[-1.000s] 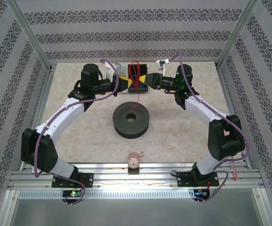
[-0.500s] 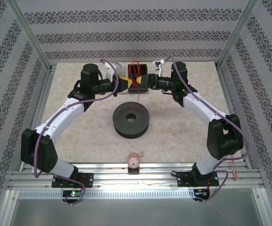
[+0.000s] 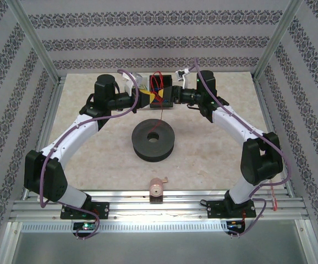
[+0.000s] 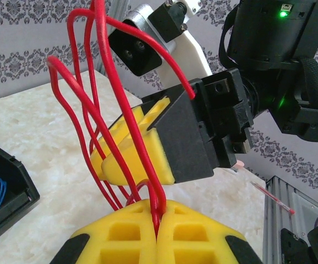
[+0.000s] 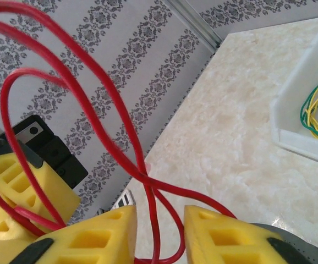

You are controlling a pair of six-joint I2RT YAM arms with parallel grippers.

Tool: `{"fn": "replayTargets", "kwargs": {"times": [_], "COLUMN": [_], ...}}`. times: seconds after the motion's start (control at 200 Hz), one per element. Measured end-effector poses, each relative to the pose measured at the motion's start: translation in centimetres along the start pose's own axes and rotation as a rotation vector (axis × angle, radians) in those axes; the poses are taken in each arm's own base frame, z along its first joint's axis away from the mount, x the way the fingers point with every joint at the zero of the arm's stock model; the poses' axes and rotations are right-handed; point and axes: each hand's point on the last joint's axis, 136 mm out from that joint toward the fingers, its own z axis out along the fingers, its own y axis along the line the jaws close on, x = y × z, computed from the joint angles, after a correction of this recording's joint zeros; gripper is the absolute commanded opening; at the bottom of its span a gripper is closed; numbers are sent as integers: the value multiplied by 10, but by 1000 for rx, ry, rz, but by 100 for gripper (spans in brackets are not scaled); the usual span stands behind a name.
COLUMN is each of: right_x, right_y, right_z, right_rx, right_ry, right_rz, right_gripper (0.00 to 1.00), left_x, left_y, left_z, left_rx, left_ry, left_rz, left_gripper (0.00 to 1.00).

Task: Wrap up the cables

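White-and-black arms; purple cords; yellow fingers

Bright red on cables, glossy. Yellow foam w/ blk backing on L gripper; same yellow/blk on R gripper. Blue on wire, in blk tray. Yellow & green on coil, in white tray. Beige w/ pale marbled veins on table. Grey-white stripes alt. w/ dark damask bands on walls. White shells & blk joints on arms; purple on cords. Matte blk on disc. Pinkish on spool. Silver on rails. Green on LED.
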Motion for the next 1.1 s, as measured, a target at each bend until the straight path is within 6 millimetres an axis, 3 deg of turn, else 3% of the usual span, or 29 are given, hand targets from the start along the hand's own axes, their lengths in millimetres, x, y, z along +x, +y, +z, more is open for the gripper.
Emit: {"fn": "replayTargets", "kwargs": {"times": [0.225,0.754,0.979,1.099], "right_x": [1,-1,3,3], "right_y": [-4,34,36,32], "right_z": [-1,-35,-37,-49], "right_rx": [24,-11,-18,5], "right_ry": [-3,-22,-13,-32], "right_rz": [-2,-38,-36,-39], "right_gripper": [0,0,0,0], "left_x": [1,2,7,11], "left_y": [-2,14,20,21], "left_z": [0,2,5,6], "left_rx": [10,-73,-95,-101], "left_ry": [2,20,44,57], "left_rz": [-1,-27,-50,-60], "left_gripper": [0,0,0,0]}}
